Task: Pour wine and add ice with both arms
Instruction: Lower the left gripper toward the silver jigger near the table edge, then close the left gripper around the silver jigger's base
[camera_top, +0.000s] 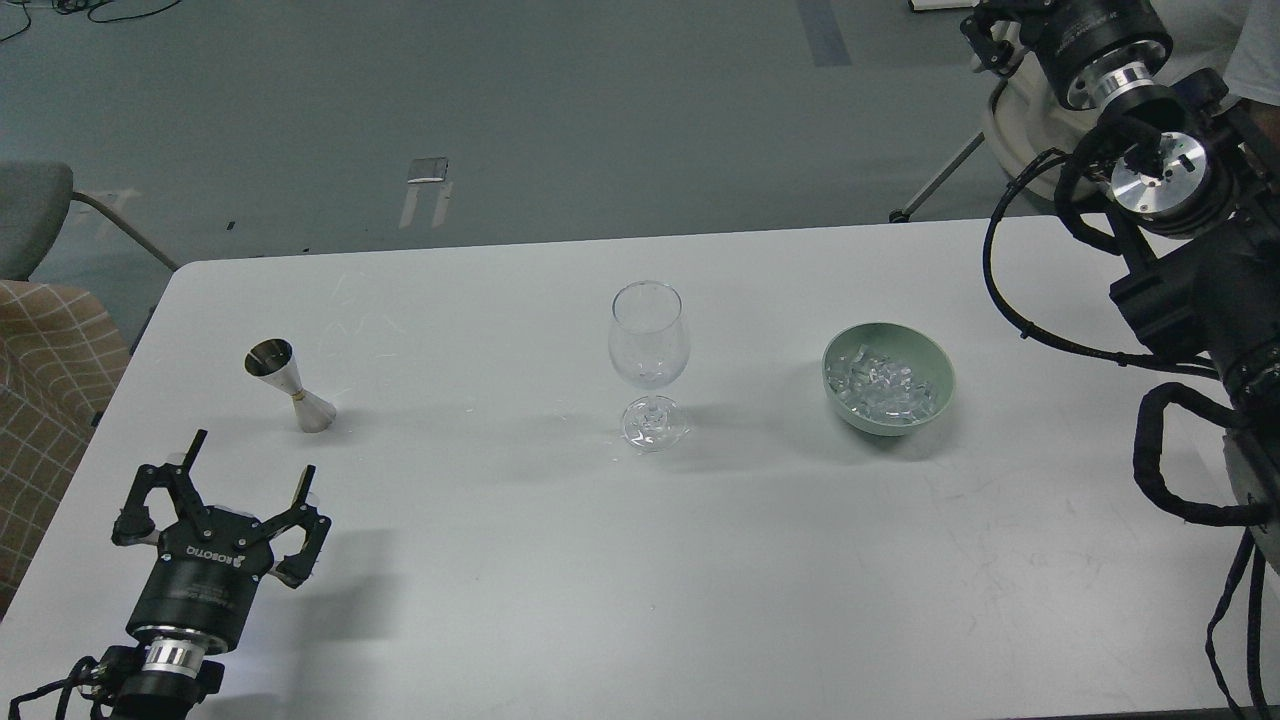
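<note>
1. Black cylindrical left gripper (250, 470) carried white "ROBOTIQ" lettering, thin black pronged fingers and a silver wrist ring.
2. Black jointed right arm (1190, 290) showed silver metal discs and looping black ribbed cables.

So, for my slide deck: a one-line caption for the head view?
Open left gripper near jigger; empty-looking wine glass centre, ice in green bowl.

We've got even, slightly cool overhead light here, nothing harsh. The white table (560, 560) reads bright but not blown out. Soft shadows fall to the right of the wine glass (648, 362), green bowl (888, 378) and our left gripper (250, 480). Focus is sharp throughout, little edge distortion.
</note>
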